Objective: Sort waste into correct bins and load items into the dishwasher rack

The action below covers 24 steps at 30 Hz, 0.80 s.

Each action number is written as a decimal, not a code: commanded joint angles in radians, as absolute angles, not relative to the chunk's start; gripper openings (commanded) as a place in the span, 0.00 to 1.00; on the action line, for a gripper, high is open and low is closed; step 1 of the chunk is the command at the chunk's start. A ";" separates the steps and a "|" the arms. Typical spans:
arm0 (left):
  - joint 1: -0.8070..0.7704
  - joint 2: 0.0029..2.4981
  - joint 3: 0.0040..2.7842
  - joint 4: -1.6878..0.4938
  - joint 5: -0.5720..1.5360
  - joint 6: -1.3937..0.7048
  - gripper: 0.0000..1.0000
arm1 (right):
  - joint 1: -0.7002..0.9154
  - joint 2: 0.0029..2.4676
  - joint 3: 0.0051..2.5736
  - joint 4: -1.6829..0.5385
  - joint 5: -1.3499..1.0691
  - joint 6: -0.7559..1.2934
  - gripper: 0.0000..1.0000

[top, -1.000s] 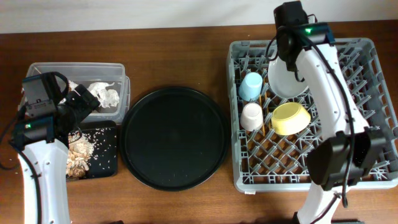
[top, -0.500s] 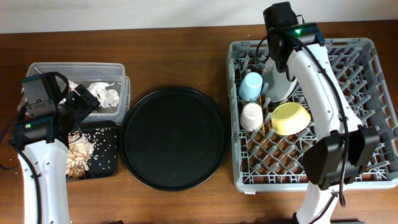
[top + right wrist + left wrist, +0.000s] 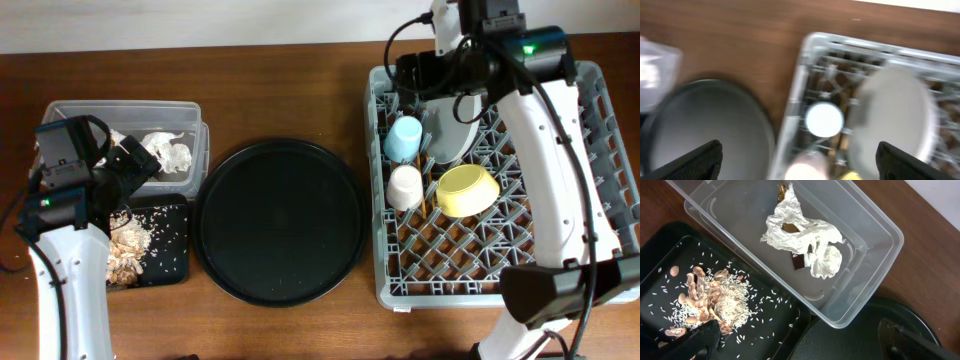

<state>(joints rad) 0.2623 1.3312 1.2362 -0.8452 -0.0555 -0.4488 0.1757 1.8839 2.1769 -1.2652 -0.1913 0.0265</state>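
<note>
The grey dishwasher rack [image 3: 380, 200] at the right holds a light-blue cup [image 3: 403, 138], a pale pink cup [image 3: 405, 186], a yellow bowl [image 3: 467, 190], wooden chopsticks [image 3: 428, 182] and a grey-green plate [image 3: 455, 135] standing on edge. My right gripper [image 3: 418, 74] hovers open and empty over the rack's back left corner; in the blurred right wrist view [image 3: 802, 162] the plate [image 3: 895, 115] and blue cup [image 3: 824, 120] lie below it. My left gripper [image 3: 800, 345] is open and empty over the front of the clear tub, next to the flat black tray [image 3: 770, 315] with food scraps [image 3: 710, 300]. Crumpled napkins [image 3: 805, 235] lie in the clear tub [image 3: 865, 295].
A large round black tray [image 3: 280, 220] sits between the bins and the rack, with nothing on it. The clear tub [image 3: 120, 115] and the flat black tray [image 3: 165, 250] stand close together at the left edge of the brown table.
My right gripper has opened and let go of the plate, which now stands on edge in the rack, and has pulled back to the left. The left arm has not moved.
</note>
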 commanded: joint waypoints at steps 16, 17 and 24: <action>0.266 1.320 1.245 -0.843 -0.051 -0.443 0.99 | 0.134 1.669 2.191 -1.268 -0.250 0.034 0.98; 0.266 1.320 1.245 -0.843 -0.051 -0.443 0.99 | 0.128 1.623 2.191 -1.268 -0.237 0.034 0.98; 0.266 1.320 1.245 -0.843 -0.051 -0.443 0.99 | 0.114 1.172 2.045 -1.224 -0.060 0.034 0.98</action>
<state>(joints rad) 0.2623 1.3312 1.2362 -0.8459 -0.0559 -0.4492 0.1184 1.3441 2.1502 -1.2461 -0.1581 0.0269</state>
